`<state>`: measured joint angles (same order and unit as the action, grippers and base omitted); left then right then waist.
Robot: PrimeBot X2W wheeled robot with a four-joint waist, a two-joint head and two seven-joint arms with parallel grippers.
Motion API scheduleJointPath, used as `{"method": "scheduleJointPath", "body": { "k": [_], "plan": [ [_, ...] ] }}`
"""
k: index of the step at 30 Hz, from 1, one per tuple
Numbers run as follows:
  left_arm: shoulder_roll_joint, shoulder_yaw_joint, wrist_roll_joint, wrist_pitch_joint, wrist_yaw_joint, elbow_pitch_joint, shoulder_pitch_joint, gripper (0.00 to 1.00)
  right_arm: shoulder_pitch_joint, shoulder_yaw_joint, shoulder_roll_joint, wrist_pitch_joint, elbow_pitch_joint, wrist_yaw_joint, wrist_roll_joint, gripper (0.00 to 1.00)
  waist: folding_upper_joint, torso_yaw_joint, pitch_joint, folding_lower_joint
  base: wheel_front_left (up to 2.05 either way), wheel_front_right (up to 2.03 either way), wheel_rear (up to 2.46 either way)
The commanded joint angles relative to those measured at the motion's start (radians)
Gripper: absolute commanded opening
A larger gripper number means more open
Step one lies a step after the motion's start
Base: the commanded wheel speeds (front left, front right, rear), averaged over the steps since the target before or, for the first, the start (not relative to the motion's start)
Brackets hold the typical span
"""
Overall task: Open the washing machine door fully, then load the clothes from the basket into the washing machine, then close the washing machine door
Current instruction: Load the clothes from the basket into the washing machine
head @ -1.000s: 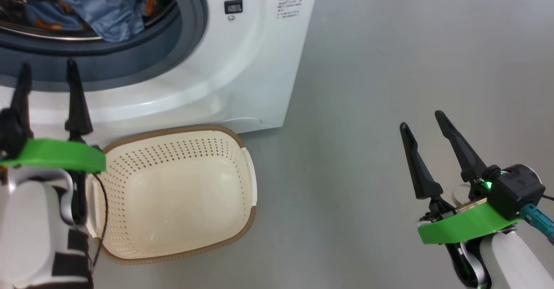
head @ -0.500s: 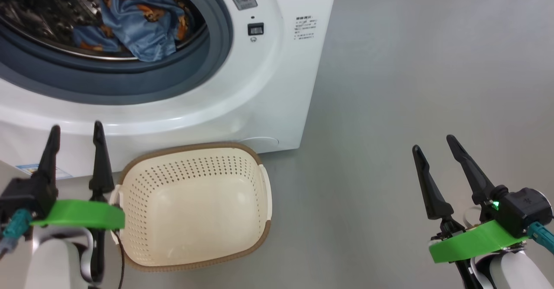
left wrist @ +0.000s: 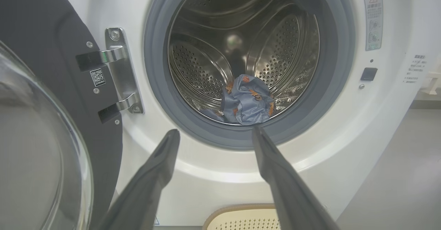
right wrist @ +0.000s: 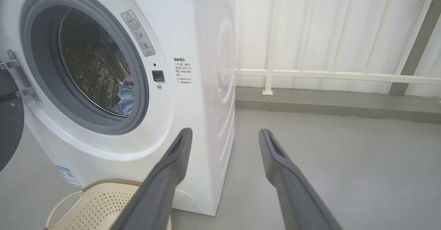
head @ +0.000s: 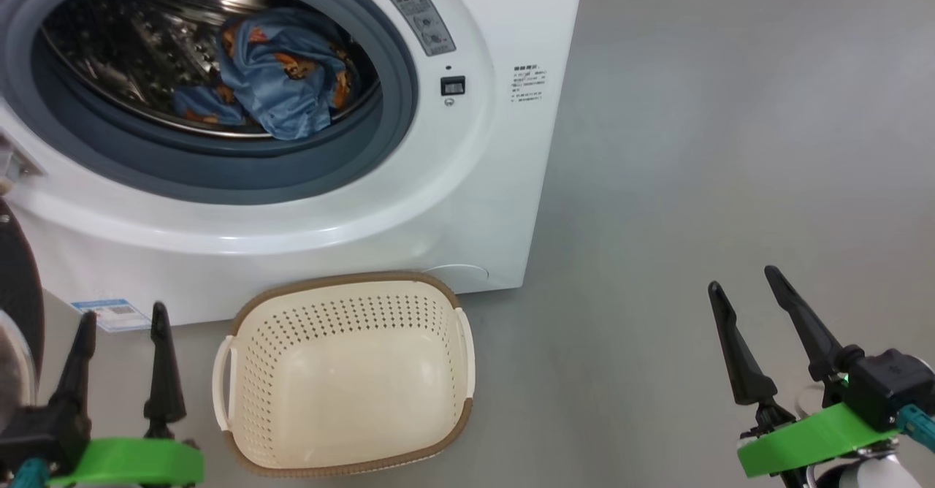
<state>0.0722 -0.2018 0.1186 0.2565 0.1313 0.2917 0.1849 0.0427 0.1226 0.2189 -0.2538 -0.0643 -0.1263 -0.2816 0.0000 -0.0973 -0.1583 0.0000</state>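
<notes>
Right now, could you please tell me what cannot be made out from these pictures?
- Round glossy black washing machine door: cut off by the left wrist view's left edge; its swing is unclear.
- Light-blue bear-print fabric clothes: bunched together in the head view; garment count unclear.
- Small printed notice on the big white boxy washing machine: too small to read, head view.

Warning-triangle label (head: 419, 17) on washing machine (head: 467, 203); QR sticker (left wrist: 98, 77) on door (left wrist: 38, 30)
</notes>
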Motion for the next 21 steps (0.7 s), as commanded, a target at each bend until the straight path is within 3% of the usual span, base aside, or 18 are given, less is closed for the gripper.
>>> {"method": "scheduleJointPath", "body": {
  "k": [1, 21],
  "plan": [
    [0.012, -0.037, -0.011, 0.005, -0.001, -0.044, -0.017, 1.0, -0.018, 0.011, 0.02, -0.008, 0.022, -0.004, -0.007, 1.0, 0.0, 0.007, 0.013, 0.0, 0.0, 0.0, 0.0],
    [-0.013, -0.049, -0.016, 0.005, -0.001, -0.143, -0.131, 1.0, -0.052, 0.007, 0.028, -0.008, 0.024, -0.004, -0.01, 1.0, 0.0, 0.019, 0.051, 0.0, 0.0, 0.0, 0.0]
  ]
}}
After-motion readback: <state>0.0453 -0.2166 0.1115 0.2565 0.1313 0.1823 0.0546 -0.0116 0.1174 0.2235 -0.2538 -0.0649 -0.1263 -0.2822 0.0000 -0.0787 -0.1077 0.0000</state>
